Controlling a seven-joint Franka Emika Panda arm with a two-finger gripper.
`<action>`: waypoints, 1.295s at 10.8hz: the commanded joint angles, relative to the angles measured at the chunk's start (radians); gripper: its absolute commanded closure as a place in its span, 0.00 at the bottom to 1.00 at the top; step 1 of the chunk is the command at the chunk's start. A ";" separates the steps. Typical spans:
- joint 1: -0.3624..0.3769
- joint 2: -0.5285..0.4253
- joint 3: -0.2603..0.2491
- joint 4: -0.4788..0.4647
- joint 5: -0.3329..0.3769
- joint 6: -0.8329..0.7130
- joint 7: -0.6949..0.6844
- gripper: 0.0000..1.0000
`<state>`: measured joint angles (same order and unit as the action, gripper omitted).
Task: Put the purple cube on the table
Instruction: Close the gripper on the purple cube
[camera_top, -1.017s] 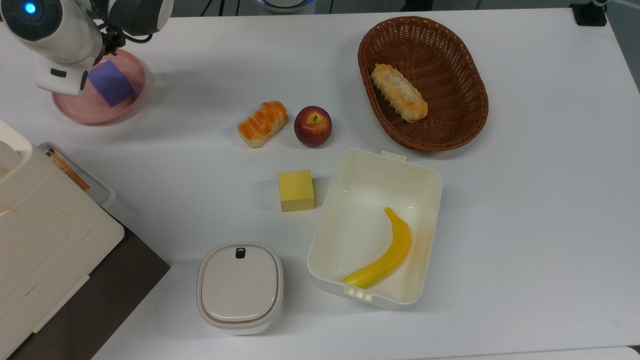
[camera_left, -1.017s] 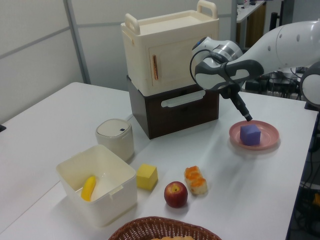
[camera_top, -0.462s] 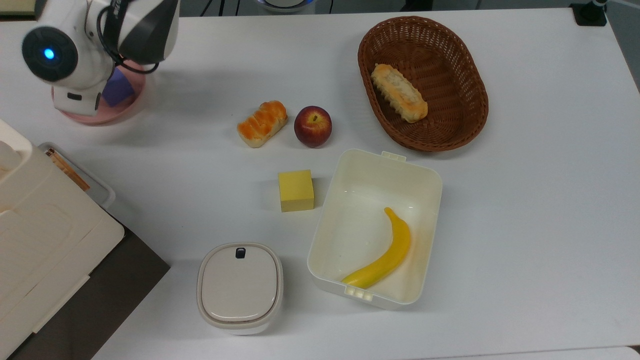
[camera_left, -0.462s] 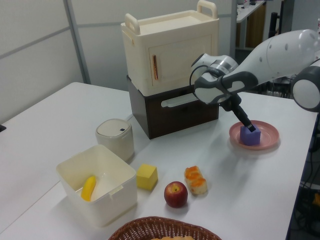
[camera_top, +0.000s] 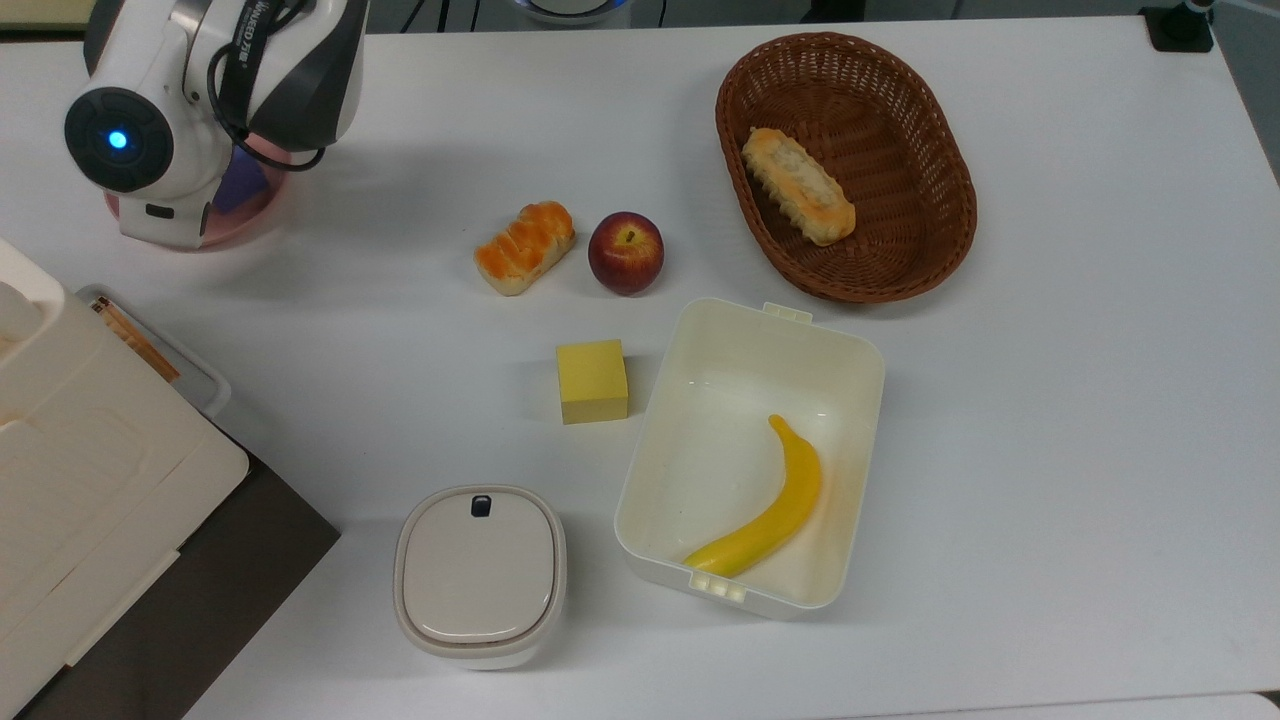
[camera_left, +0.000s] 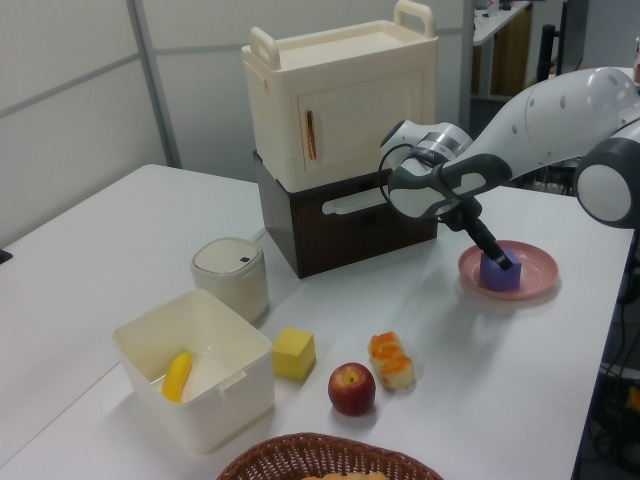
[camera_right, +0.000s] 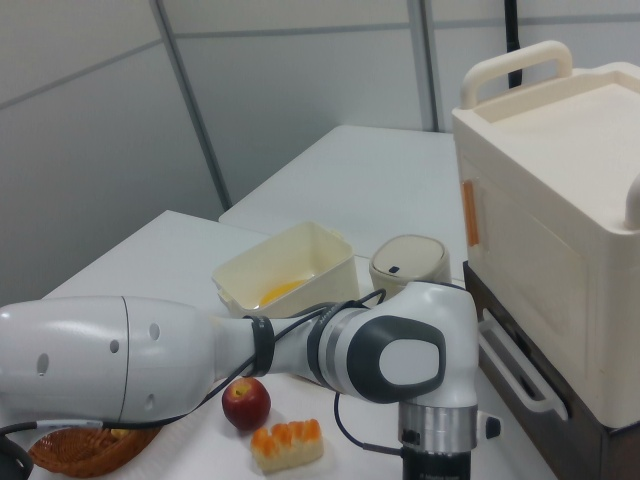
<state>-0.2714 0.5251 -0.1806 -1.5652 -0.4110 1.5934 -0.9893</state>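
White desk (camera_top: 1050, 400) surface carries every item, with grey partition walls seen behind it in the left view. At the desk's 10 o'clock corner in the top view, the purple cube (camera_left: 501, 271) is seated on the pink plate (camera_left: 535, 262), not yet on the bare desk. The gripper (camera_left: 503, 258) is set directly over the cube's top, reaching down at a slant from the wrist at the cube's 10 o'clock in the left view; whether its fingers are closed on the block cannot be told. The cube is seen as a small matte blue-violet block with sharp edges, roughly equal on all sides, so no long axis is offered. In the top view a sliver of the cube (camera_top: 240, 188) is visible beneath the arm. Open desk lies toward 3 o'clock of the plate in the top view, before the bread roll (camera_top: 524, 247) and apple (camera_top: 626, 252).
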 joint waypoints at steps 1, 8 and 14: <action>0.004 0.000 -0.002 -0.010 -0.034 0.023 -0.002 0.19; 0.006 -0.014 -0.002 0.001 -0.046 0.011 -0.003 0.54; 0.015 -0.037 -0.002 -0.009 -0.045 0.008 -0.005 0.00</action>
<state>-0.2654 0.5068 -0.1804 -1.5357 -0.4451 1.5944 -0.9893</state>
